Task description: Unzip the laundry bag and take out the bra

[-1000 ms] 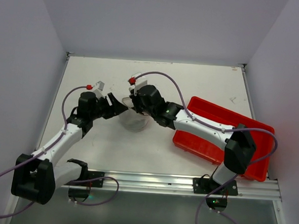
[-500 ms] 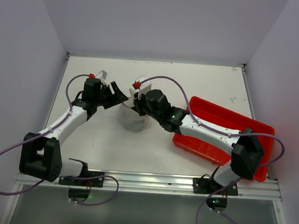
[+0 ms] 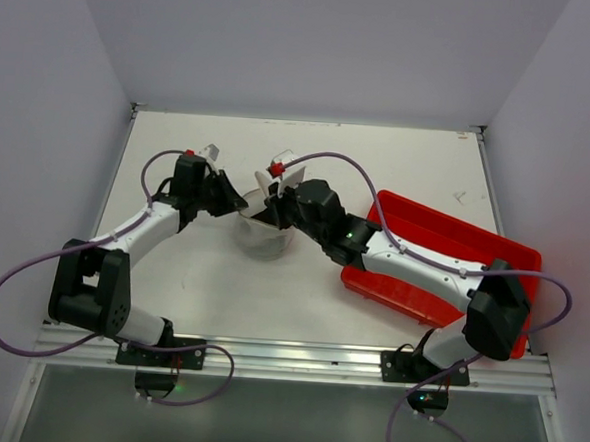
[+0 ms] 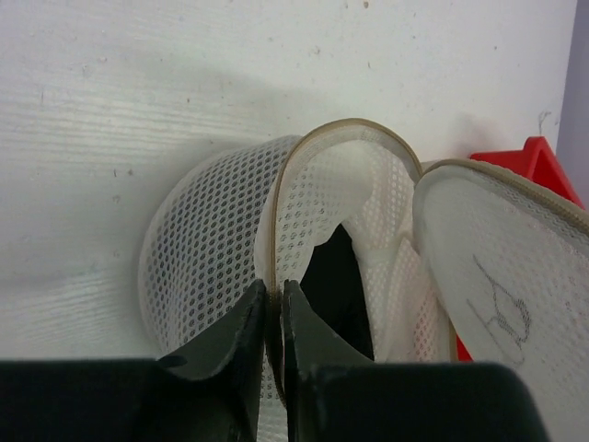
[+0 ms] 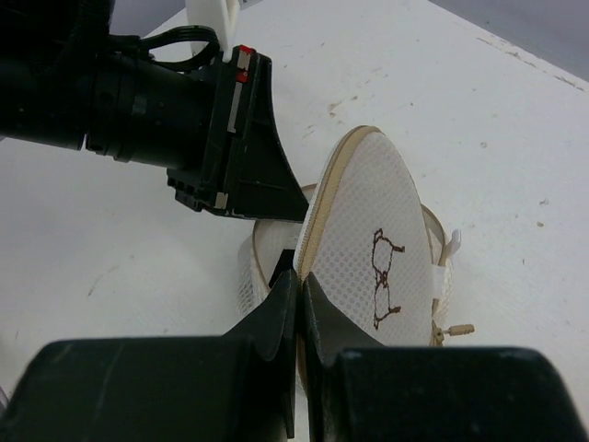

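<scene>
The laundry bag (image 3: 262, 237), a small round white mesh case, stands open mid-table with its two halves spread apart. My left gripper (image 3: 238, 207) is shut on the tan rim of the lower half (image 4: 221, 249), its jaws pinching that edge (image 4: 273, 290). My right gripper (image 3: 272, 216) is shut on the rim of the lid half (image 5: 377, 249), which carries a small stitched drawing, and holds it tilted up (image 5: 299, 276). Inside the opening a dark piece, the bra (image 4: 339, 276), shows between the mesh walls. A zipper pull (image 5: 456, 329) hangs at the lid's right side.
A red tray (image 3: 455, 233) lies to the right of the bag, under the right arm. White walls close the table on three sides. A metal rail (image 3: 297, 356) with the arm bases runs along the near edge.
My left gripper has moved down a little at the bag and closed on the rim of its lower half. The right gripper has kept its hold on the lid and shifted slightly right.
</scene>
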`<control>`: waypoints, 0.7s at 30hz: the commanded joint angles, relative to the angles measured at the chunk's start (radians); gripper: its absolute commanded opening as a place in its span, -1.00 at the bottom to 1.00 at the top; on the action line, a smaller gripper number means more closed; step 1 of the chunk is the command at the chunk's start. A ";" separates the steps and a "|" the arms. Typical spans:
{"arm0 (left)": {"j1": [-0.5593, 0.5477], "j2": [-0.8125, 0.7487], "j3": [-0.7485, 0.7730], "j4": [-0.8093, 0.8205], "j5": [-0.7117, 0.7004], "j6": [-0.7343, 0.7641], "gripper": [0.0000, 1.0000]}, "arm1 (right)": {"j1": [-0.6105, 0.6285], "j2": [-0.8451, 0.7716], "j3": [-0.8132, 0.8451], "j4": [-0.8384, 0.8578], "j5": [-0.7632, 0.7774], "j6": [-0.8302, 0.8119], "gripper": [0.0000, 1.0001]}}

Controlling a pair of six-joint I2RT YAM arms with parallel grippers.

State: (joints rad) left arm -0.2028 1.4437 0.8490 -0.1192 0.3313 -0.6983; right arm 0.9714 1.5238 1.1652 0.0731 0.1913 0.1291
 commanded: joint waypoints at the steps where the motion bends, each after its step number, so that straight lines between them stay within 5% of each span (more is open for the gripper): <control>1: 0.009 -0.035 0.009 0.059 0.032 0.006 -0.73 | 0.000 -0.062 -0.012 0.068 0.054 -0.014 -1.00; 3: 0.009 -0.063 0.007 0.070 0.035 0.013 -1.00 | -0.005 -0.077 -0.027 0.077 0.091 0.001 -1.00; 14: 0.008 -0.261 -0.154 0.199 0.020 0.002 -1.00 | -0.174 -0.214 -0.258 0.126 0.312 0.322 -0.99; 17: -0.001 -0.278 -0.174 0.230 0.034 0.006 -1.00 | -0.200 -0.203 -0.265 0.102 0.335 0.349 -0.83; 21: -0.012 -0.272 -0.199 0.245 0.046 0.013 -1.00 | -0.217 -0.179 -0.256 0.045 0.326 0.372 -0.23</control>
State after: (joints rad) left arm -0.2058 1.1866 0.6643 0.0395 0.3519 -0.6949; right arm 0.7628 1.3396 0.8997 0.1207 0.4835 0.4503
